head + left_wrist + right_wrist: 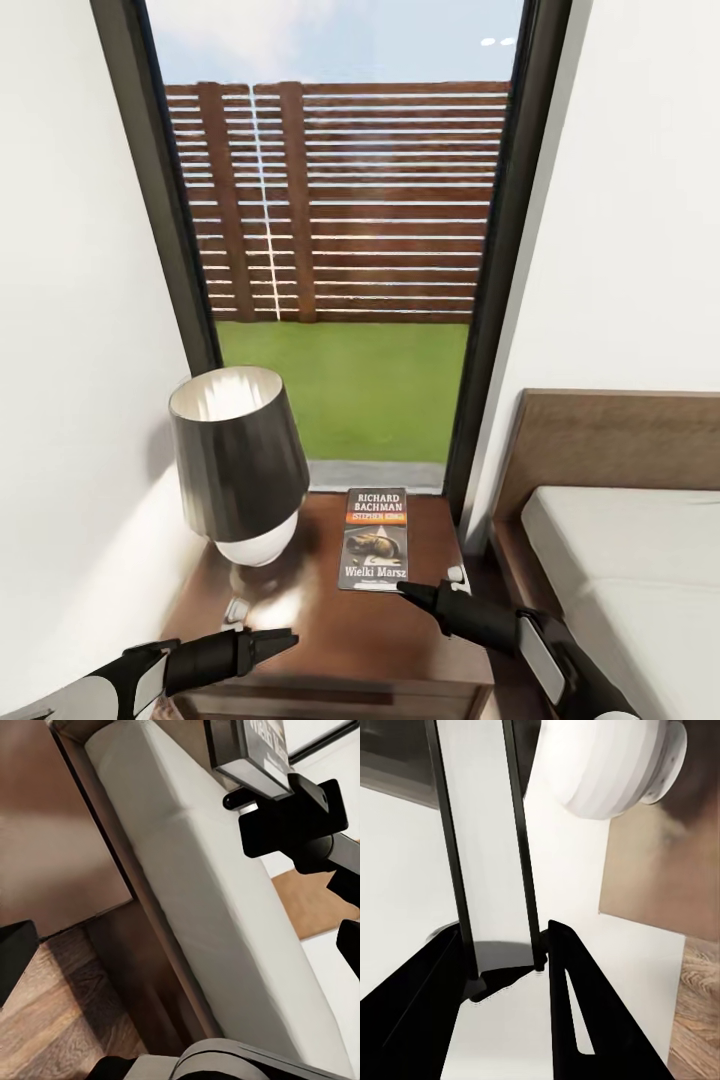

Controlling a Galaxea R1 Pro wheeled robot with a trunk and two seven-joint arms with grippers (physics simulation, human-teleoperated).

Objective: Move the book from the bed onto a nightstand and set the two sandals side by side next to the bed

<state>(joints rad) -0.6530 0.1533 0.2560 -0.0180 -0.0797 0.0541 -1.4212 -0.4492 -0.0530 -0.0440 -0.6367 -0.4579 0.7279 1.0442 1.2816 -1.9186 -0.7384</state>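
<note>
- Pinching the book (pixel 375 540) by its near edge with the right jaws, closed down against both covers with no gap showing in the right wrist view.
- Holding nothing with the left jaws, spread wide and hanging low at the front edge of the nightstand (pixel 400 640).
- Holding the book up in the air above the nightstand beside the lamp (pixel 240 460), title facing the robot, close to the window (pixel 340 250).
- Risking a drop or a bounce if letting go early: judging from the head view alone, not being able to tell whether the book is resting flat on the surface or floating just above it.
- Risking dragging the book back off the front edge when pulling away, should the jaws be opening too little before retreating.
- Risking a knock against the lamp when swinging sideways, the shade and white base sitting just beside the book.
- Risking a slide toward the bed (pixel 630 560) side, the book held near that edge of the surface.
- Showing, in the right wrist view, the book (pixel 484 832) edge-on between the jaws, plus the lamp's round white base (pixel 607 765), the first detail not readable from the head.
- Showing, in the left wrist view, the book (pixel 251 746) from the side in the right jaws, with the mattress edge (pixel 195 885), the nightstand side (pixel 52 840) and the wood floor (pixel 45 1020).
</note>
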